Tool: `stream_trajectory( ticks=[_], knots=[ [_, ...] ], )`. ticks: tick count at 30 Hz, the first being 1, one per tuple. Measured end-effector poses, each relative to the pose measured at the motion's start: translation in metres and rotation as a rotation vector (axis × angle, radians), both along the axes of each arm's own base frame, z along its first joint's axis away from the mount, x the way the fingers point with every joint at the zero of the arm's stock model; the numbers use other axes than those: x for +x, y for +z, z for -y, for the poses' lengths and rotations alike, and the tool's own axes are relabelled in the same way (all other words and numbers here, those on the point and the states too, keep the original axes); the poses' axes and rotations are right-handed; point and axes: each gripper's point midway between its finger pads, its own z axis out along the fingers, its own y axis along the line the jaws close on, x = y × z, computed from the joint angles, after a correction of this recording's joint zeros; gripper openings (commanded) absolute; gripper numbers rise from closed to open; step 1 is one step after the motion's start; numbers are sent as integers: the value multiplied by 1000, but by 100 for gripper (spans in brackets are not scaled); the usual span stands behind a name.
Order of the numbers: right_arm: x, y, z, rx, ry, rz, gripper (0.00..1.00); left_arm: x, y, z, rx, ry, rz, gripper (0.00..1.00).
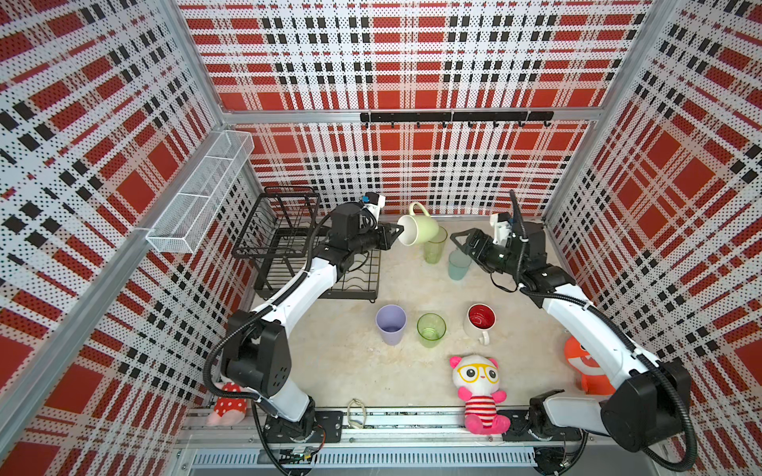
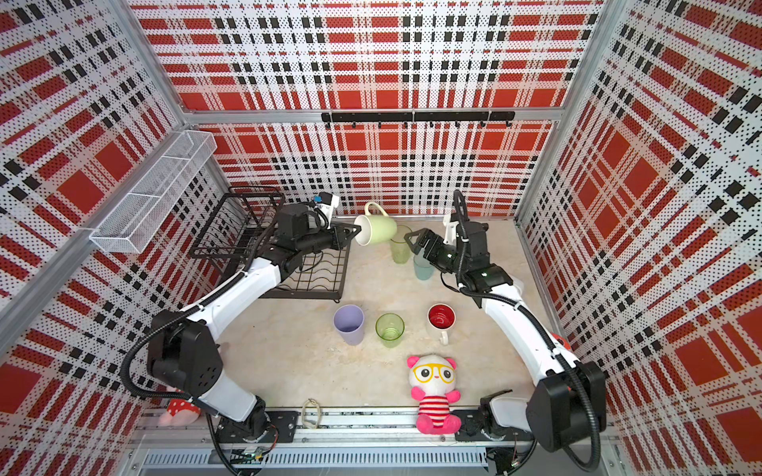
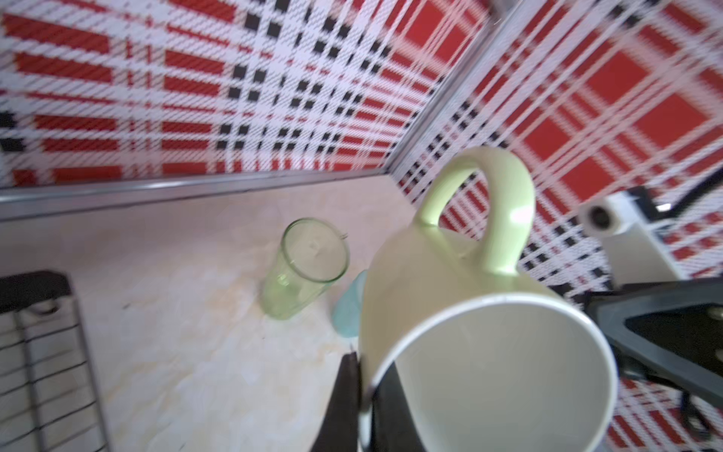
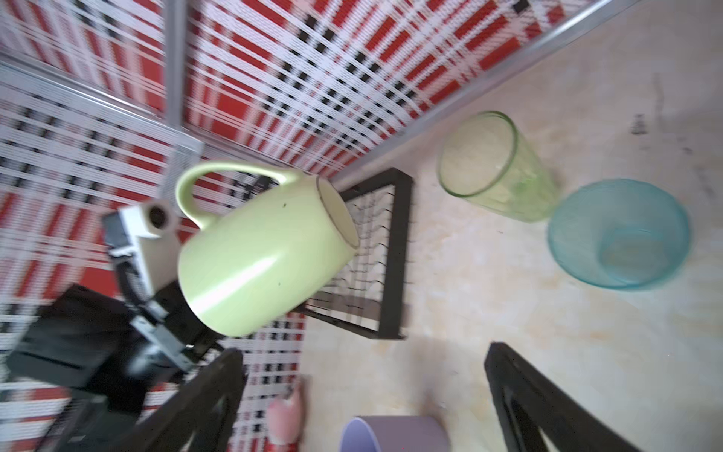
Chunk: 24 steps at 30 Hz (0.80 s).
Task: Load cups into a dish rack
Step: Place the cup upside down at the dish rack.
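The pale green mug [image 3: 422, 281] hangs sideways, handle up, off the tips of the left end effector [image 1: 395, 235], which is clenched on 1 thin stretch of rim. That pinch looks slight: the mug could pivot, slip and topple the olive-green tumbler [image 1: 435, 249] standing close below. The right end effector [image 1: 457, 246], spread wide and empty, sits just across the mug. The dish rack [image 1: 354, 295] lies behind the left end effector; a swing toward it could clip it.

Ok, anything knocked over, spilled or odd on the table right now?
Nothing looks spilled or damaged. The only tilted item is the pale green mug, held on its side off the table by the left gripper pinching its rim. The other five cups stand upright.
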Motion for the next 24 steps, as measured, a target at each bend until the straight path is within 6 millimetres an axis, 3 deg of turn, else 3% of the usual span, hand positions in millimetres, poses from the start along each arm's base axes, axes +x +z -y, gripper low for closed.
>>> stream_trajectory(
  ticks=[5,9,16,24],
  knots=[
    [-6,26,-11,282,83,65,100,-30,24,19,-200,-151,20,0],
    [-15,54,-16,412,158,174,100,-56,43,31,-351,-261,3,0],
    [-46,103,-26,456,286,411,100,-86,67,51,-560,-425,-71,0],
    [-69,116,-45,444,369,506,98,-103,67,59,-654,-537,-133,0]
  ],
)
